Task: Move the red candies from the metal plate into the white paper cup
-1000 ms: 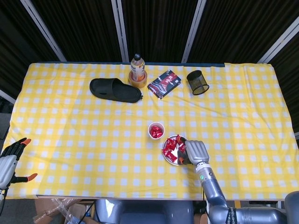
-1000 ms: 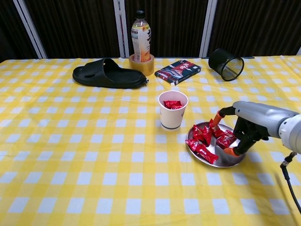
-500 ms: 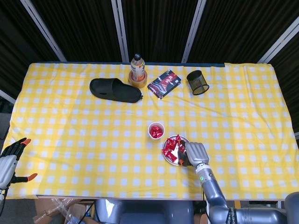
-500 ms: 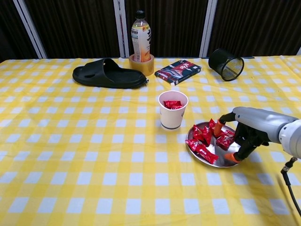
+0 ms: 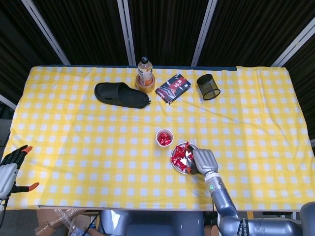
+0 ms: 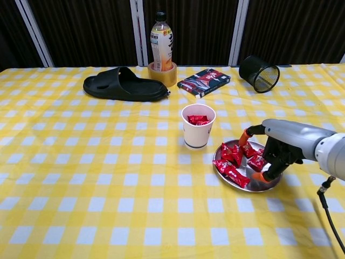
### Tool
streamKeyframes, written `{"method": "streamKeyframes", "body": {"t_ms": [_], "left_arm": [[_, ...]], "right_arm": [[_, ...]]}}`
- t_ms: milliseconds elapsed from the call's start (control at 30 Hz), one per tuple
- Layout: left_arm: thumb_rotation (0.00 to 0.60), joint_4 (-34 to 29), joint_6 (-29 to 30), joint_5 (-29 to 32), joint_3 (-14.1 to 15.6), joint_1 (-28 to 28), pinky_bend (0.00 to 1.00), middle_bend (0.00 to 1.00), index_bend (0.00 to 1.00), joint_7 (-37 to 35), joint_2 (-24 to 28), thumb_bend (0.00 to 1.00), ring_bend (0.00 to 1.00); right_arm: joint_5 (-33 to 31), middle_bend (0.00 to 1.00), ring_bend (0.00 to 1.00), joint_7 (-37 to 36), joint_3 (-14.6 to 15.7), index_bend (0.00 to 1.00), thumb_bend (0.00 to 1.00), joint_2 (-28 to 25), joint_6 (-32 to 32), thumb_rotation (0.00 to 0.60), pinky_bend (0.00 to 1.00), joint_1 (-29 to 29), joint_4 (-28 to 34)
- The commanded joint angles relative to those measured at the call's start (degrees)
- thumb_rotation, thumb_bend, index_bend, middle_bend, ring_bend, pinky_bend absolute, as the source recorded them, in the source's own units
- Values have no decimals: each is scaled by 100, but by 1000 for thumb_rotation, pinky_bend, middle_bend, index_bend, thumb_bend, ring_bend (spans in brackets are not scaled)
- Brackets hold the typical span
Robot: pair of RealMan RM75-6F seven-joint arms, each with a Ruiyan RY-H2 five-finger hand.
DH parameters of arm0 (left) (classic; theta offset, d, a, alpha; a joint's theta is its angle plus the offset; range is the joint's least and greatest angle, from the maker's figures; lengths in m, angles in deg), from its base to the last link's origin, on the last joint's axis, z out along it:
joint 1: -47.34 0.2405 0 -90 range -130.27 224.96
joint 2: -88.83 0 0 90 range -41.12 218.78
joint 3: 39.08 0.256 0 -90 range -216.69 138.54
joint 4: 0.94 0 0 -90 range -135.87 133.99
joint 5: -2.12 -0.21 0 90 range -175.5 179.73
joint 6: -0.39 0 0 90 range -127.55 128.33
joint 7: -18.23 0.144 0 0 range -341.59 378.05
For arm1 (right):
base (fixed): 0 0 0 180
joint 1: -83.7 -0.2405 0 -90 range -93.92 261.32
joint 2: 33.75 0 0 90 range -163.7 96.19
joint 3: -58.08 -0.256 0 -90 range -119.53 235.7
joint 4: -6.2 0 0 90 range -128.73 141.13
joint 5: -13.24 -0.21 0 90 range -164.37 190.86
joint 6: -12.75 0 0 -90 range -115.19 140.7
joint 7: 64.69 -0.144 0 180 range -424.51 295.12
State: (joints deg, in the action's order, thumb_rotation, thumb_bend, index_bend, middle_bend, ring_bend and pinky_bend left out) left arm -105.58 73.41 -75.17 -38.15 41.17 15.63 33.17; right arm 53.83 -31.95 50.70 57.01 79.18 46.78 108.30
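We saw the right hand hovering over the metal plate, fingers curled down among the red candies, though we could not tell whether any candy was pinched. More candies lay in the white paper cup just beside the plate. The left hand sat at the table's edge, fingers apart, holding nothing. The labels on the bottle and the book were too small to read.
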Motion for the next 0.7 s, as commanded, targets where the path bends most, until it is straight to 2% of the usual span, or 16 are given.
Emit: {"method": "streamKeyframes", "body": {"t_ms": [33,233,500,700], "left_arm": [[600,2,-5,8,-3,-3,0,0,0,3,-1,46,0],[600,-2,-23,24,-5,-10,0,0,0,13,-1,46,0],[600,-7,-19,13,-3,-7,0,0,0,1,3,46,0],[600,-11,-7,-4,1,-1,0,0,0,-6,6,46,0]], "right_arm": [[-80,929,899,48,-8,242,325,57,-48,600,835,-37,-54],[-84,929,899,57,19,254,326,105,-45,600,835,-35,-61],[47,930,899,28,86,370,325,59,31,600,834,28,50],[176,929,899,-34,116,368,326,5,88,600,835,88,159]]}}
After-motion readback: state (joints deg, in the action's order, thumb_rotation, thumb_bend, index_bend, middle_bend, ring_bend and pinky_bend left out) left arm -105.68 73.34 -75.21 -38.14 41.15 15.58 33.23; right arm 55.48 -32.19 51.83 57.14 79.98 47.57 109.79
